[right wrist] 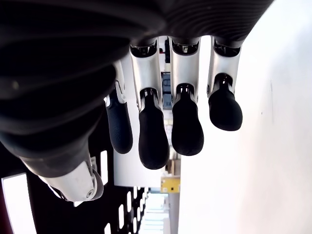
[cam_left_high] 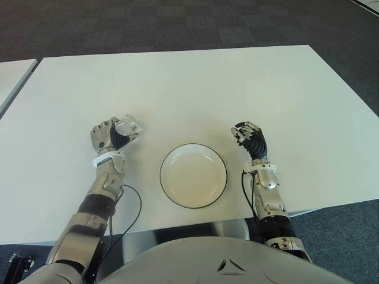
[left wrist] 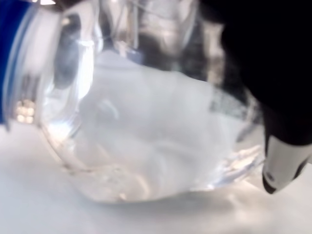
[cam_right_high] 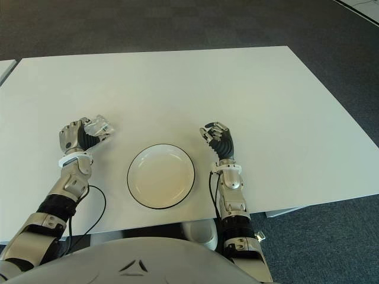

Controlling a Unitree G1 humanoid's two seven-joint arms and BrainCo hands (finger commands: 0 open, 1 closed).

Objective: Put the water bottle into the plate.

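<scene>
Left hand (cam_left_high: pixel 111 137) clasping water bottle (cam_left_high: pixel 129 126) beside plate (cam_left_high: pixel 193 175); right hand (cam_left_high: pixel 249 137) empty, loosely curled; smooth bottle, apparently held low, may slip.

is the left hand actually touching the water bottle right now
Touching. In the left eye view the left hand is wrapped around the bottle; the left wrist view shows a fingertip pressed against it.

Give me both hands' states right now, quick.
Left hand: closed on the water bottle, left of the plate.
Right hand: fingers relaxed, holding nothing, right of the plate.
</scene>
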